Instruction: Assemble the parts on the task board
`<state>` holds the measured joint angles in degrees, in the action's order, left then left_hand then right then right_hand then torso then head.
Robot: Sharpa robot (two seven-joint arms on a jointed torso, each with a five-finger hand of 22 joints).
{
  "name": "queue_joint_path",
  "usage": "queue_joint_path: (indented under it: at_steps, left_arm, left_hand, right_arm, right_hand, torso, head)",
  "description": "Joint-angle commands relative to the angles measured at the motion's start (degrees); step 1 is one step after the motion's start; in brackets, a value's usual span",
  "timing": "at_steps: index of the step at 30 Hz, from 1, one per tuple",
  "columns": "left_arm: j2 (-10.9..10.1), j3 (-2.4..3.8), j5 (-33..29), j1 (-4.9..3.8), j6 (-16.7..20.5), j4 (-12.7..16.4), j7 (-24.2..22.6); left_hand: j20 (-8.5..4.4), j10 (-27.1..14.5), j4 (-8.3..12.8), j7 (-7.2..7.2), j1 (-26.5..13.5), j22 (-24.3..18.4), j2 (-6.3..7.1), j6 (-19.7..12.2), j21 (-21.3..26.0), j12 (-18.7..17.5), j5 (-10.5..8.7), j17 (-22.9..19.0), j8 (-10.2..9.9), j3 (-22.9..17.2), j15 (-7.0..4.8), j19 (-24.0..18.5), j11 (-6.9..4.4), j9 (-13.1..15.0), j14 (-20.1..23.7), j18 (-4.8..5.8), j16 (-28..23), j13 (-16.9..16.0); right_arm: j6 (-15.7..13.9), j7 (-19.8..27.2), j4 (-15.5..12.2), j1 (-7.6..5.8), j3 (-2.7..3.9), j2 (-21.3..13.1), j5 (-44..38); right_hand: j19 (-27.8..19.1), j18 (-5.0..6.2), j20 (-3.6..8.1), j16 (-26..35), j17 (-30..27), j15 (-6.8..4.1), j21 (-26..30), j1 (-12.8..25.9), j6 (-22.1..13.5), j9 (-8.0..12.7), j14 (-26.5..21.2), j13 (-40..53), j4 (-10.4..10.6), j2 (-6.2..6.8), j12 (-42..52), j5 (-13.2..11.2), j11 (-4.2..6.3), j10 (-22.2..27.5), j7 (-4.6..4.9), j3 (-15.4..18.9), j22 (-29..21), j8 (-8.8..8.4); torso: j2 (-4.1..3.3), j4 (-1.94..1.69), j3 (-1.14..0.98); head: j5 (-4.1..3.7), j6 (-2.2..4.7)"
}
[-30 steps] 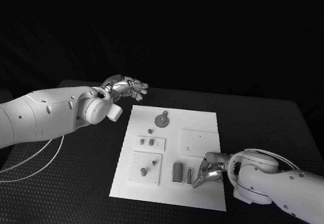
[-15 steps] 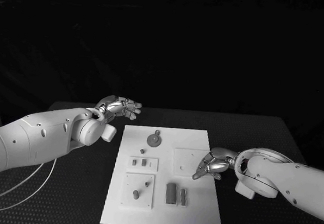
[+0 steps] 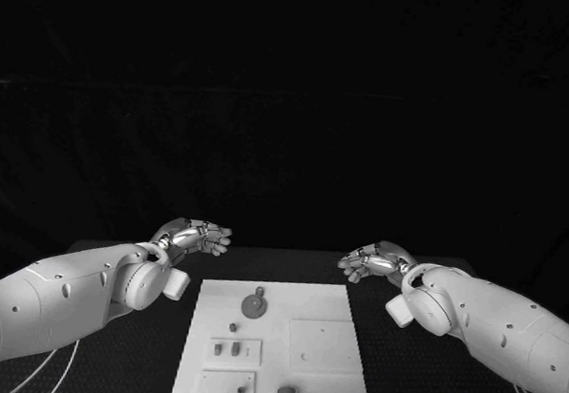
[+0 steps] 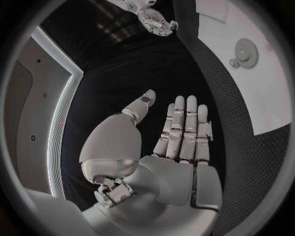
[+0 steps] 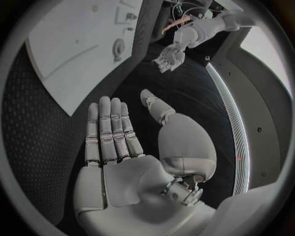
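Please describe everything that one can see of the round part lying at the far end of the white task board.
The round part is a small grey disc with a toothed-looking edge, like a gear, and a hub at its middle. It lies flat near the far end of the task board, on the robot's left half of it. A smaller round knob sits against its far edge; the left wrist view shows the same pair. Nothing else touches it; both hands are off the board.
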<state>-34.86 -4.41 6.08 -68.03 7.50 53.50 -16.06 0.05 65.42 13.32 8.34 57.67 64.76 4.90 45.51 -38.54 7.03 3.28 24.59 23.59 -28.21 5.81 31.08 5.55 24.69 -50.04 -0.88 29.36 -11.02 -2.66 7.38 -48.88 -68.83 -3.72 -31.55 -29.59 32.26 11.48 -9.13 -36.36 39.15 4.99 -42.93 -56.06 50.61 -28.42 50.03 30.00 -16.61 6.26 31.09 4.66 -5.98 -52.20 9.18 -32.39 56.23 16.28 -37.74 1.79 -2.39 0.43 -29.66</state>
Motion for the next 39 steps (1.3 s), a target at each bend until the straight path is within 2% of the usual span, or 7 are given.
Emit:
queue_joint_path:
  at_steps: [1,18,19,20,22,23,39]
  left_arm:
    - [1.0,0.07,-3.0,-0.03,-1.9,-1.5,-3.0]
    - [1.8,0.12,-6.0,0.06,-2.6,-2.6,-4.7]
    - [1.8,0.08,-4.7,0.03,-1.2,-2.8,-3.3]
    - [1.7,0.09,-4.7,0.05,-1.1,-2.7,-3.3]
    - [1.6,0.15,-4.7,0.16,-0.5,-2.1,-3.5]
    - [1.4,0.2,-4.7,0.25,-0.1,-1.7,-3.6]
    - [-5.6,2.83,-5.6,5.02,22.8,22.2,-9.9]
  left_hand:
    - [0.14,-0.3,0.1,-0.04,-0.2,-0.1,-0.18,-0.3,0.3,-0.3,-0.01,0.0,-0.2,-0.2,0.07,-0.4,-0.04,-0.1,0.5,0.64,-0.5,0.1]
    - [3.34,-8.0,0.1,-1.81,-1.5,-1.7,0.3,-4.0,5.6,-3.2,-0.05,-2.2,-2.4,0.7,1.31,-6.0,-0.8,-1.4,9.1,0.88,-7.2,3.8]
    - [-0.05,-25.0,-13.3,-8.34,-57.7,-20.6,-4.9,-45.5,38.5,-7.0,-3.28,-24.6,-23.6,28.2,-5.81,-31.1,-5.55,-24.7,50.0,0.88,-29.4,11.0]
    - [-0.05,-65.4,-13.3,-8.34,-57.7,-21.7,-4.9,-45.5,38.5,-7.0,-3.28,-24.6,-23.6,28.2,-5.81,-31.1,-5.55,-24.7,50.0,0.88,-29.4,11.0]
    - [-0.05,-65.4,-13.3,-8.34,-57.7,-24.5,-4.9,-45.5,38.5,-7.0,-3.28,-24.6,-23.6,28.2,-5.81,-31.1,-5.55,-24.7,50.0,0.88,-29.4,11.0]
    - [-0.05,-65.4,-13.3,-8.34,-57.7,-64.8,-4.9,-45.5,38.5,-7.0,-3.28,-24.6,-23.6,28.2,-5.81,-31.1,-5.55,-24.7,50.0,0.88,-29.4,11.0]
    - [-0.05,-65.4,-13.3,-8.34,-57.7,-64.8,-4.9,-45.5,38.5,-7.0,-3.28,-24.6,-23.6,28.2,-5.81,-31.1,-5.55,-24.7,50.0,0.88,-29.4,11.0]
  right_arm:
    - [0.2,6.1,3.2,1.79,1.93,2.1,6.8]
    - [-0.5,8.2,3.0,3.58,4.13,3.6,9.0]
    - [-0.4,6.6,3.1,3.57,4.1,3.7,7.8]
    - [-0.5,6.6,3.0,3.58,4.1,3.7,7.9]
    - [-1.0,6.8,2.4,3.65,4.1,3.5,8.2]
    - [-1.5,7.0,2.0,3.7,4.09,3.3,8.4]
    - [-23.6,15.5,-21.9,6.45,3.89,-5.8,20.1]
  right_hand:
    - [-0.7,-0.75,-0.35,1.9,-1.3,0.62,1.2,0.1,-0.5,0.0,-0.3,-2.1,-0.1,-0.51,-2.0,0.3,-0.49,0.1,-0.15,-0.2,-0.7,-0.26]
    - [-6.2,-1.78,-3.31,15.9,-13.5,3.28,13.5,2.3,-4.7,1.6,-2.3,-20.4,0.1,-3.09,-21.1,-0.8,-2.25,-4.5,-0.48,3.3,-8.0,-1.06]
    - [-32.3,-11.48,9.13,36.4,-39.2,-4.99,42.9,56.1,-50.6,28.4,-50.0,-30.0,16.6,-6.26,-31.1,-4.7,5.98,52.2,-9.18,32.4,-56.2,-16.28]
    - [-32.3,-11.48,9.13,36.4,-39.2,-4.99,42.9,56.1,-50.6,28.4,-50.0,-30.0,16.6,-6.26,-31.1,-4.7,5.98,52.2,-9.18,32.4,-56.2,-16.28]
    - [-32.3,-11.48,9.13,36.4,-39.2,-4.99,42.9,56.1,-50.6,28.4,-50.0,-30.0,16.6,-6.26,-31.1,-4.7,5.98,52.2,-9.18,32.4,-56.2,-16.28]
    - [-32.3,-11.48,9.13,36.4,-39.2,-4.99,42.9,56.1,-50.6,28.4,-50.0,-30.0,16.6,-6.26,-31.1,-4.7,5.98,52.2,-9.18,32.4,-56.2,-16.28]
    - [-32.3,-11.48,9.13,36.4,-39.2,-4.99,42.9,56.1,-50.6,28.4,-50.0,-30.0,16.6,-6.26,-31.1,-4.7,5.98,52.2,-9.18,32.4,-56.2,-16.28]
  torso:
    - [0.89,0.24,0.22]
    - [1.79,0.36,-0.22]
    - [1.71,0.45,0.01]
    - [1.76,0.43,0.04]
    - [2.04,0.3,0.17]
    - [2.27,0.19,0.29]
    - [6.56,-1.79,2.39]
  head:
    - [0.23,1.04]
    - [2.34,-0.93]
    - [2.0,-0.55]
    - [1.97,-0.6]
    - [1.83,-0.84]
    - [1.72,-1.03]
    - [-0.43,-4.72]
